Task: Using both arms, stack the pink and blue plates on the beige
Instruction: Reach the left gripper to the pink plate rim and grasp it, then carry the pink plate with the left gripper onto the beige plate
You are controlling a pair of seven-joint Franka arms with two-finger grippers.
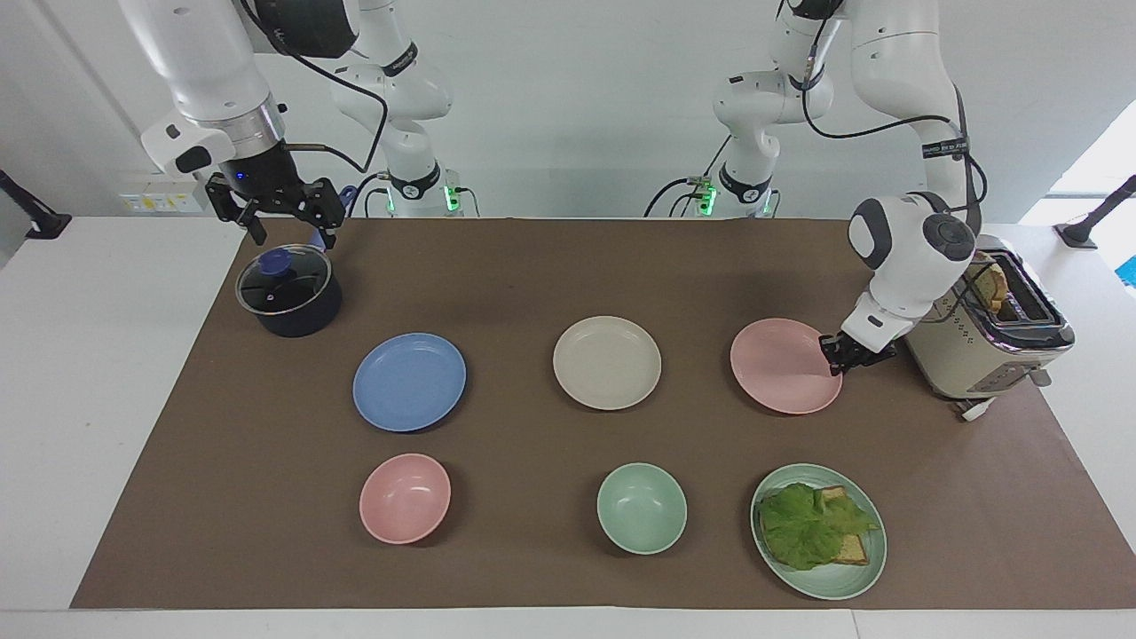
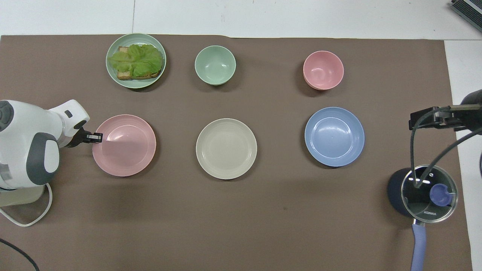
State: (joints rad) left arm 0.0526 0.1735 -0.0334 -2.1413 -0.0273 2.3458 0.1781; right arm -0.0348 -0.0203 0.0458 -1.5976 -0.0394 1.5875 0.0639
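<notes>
The pink plate lies toward the left arm's end of the mat, beside the toaster. My left gripper is shut on the pink plate's rim, on the toaster's side. The beige plate sits in the middle of the mat. The blue plate rests flat toward the right arm's end. My right gripper hangs open and empty over the mat, and that arm waits.
A dark pot with a glass lid stands near the right arm's base. A beige toaster holds toast. Farther from the robots sit a pink bowl, a green bowl and a green plate with lettuce on toast.
</notes>
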